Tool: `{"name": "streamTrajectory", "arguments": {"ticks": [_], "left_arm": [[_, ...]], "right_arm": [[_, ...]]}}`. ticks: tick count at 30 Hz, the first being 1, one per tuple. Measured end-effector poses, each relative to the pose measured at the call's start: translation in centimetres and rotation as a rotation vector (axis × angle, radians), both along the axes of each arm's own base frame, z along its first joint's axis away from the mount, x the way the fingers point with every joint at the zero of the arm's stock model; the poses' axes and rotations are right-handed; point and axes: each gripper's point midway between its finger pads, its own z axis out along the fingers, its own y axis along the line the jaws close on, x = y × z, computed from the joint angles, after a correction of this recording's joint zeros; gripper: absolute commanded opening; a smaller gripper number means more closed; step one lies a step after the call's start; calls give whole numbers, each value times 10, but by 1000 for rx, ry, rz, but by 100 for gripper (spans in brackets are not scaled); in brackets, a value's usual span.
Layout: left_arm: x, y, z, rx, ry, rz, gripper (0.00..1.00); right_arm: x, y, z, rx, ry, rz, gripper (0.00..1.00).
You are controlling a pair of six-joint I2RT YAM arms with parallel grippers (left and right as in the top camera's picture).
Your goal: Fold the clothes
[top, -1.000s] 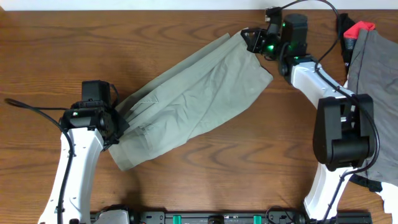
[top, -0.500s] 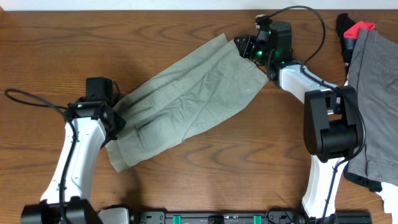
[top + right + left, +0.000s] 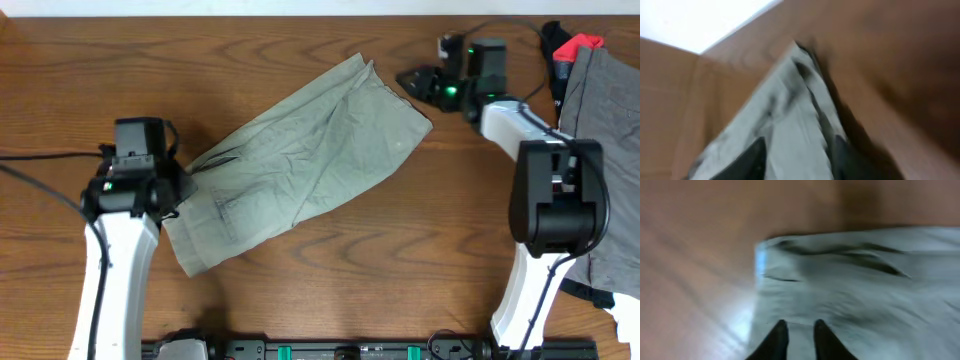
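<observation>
The khaki shorts (image 3: pixel 300 160) lie flat and diagonal on the wooden table, waist end at the lower left, leg end at the upper right. My left gripper (image 3: pixel 180 178) is at the waist edge. In the left wrist view its fingers (image 3: pixel 799 330) stand slightly apart over the cloth (image 3: pixel 865 280), with the pale blue lining (image 3: pixel 760 262) at the edge. My right gripper (image 3: pixel 412 80) is just off the leg end, to its right. In the right wrist view its fingers (image 3: pixel 797 155) are partly open above the cloth (image 3: pixel 790 130), which is blurred.
A darker grey garment (image 3: pixel 610 150) lies at the right edge of the table. A black and red cloth (image 3: pixel 572 48) sits at the top right. The table's front rail (image 3: pixel 340 350) runs along the bottom.
My right gripper has come off the leg end and pulled back to the right. My left arm has shifted left and up. The shorts have settled flatter on the table.
</observation>
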Motion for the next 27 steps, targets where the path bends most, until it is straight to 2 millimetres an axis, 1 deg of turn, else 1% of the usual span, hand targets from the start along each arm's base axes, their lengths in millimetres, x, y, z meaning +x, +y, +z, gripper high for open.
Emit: {"name": "streamTrajectory", "arguments": {"ticks": [1, 2, 4, 5, 6, 7, 8, 9, 11, 13, 14, 18, 19, 21, 25, 27], "left_arm": [[2, -6, 3, -10, -14, -43, 11], [5, -13, 3, -19, -19, -89, 11], [13, -25, -2, -33, -17, -169, 10], [17, -31, -7, -39, -10, -205, 10], [19, -37, -17, -49, 9, -245, 10], [21, -42, -27, -59, 35, -278, 11], [22, -46, -37, -67, 57, -303, 11], [22, -49, -50, -76, 94, -331, 12], [23, -52, -75, -85, 162, -377, 13], [27, -53, -97, -95, 202, -403, 14], [30, -53, -107, -100, 219, -411, 14], [41, -49, -138, -106, 248, -417, 17], [43, -47, -144, -109, 254, -410, 22], [44, -44, -151, -111, 260, -403, 29], [50, -37, -151, -108, 235, -391, 46], [52, -34, -150, -108, 226, -382, 49]], "right_arm": [[-7, 1, -5, 10, 39, 15, 20], [-14, 4, -8, 17, 68, 33, 17], [-32, 16, -17, 16, 144, 75, 15], [-40, 24, -21, 10, 177, 93, 20], [-48, 32, -26, -3, 210, 107, 36], [-55, 39, -31, -25, 236, 116, 44], [-59, 44, -34, -44, 240, 129, 47], [-63, 50, -38, -71, 242, 142, 46], [-66, 52, -43, -115, 230, 160, 40], [-69, 46, -50, -165, 245, 151, 33], [-71, 39, -55, -203, 261, 136, 30], [-78, 18, -62, -300, 305, 107, 23], [-81, 10, -63, -338, 323, 95, 21], [-85, 5, -64, -374, 331, 96, 21], [-93, -5, -65, -450, 357, 99, 19], [-101, -13, -67, -493, 398, 88, 15]]}}
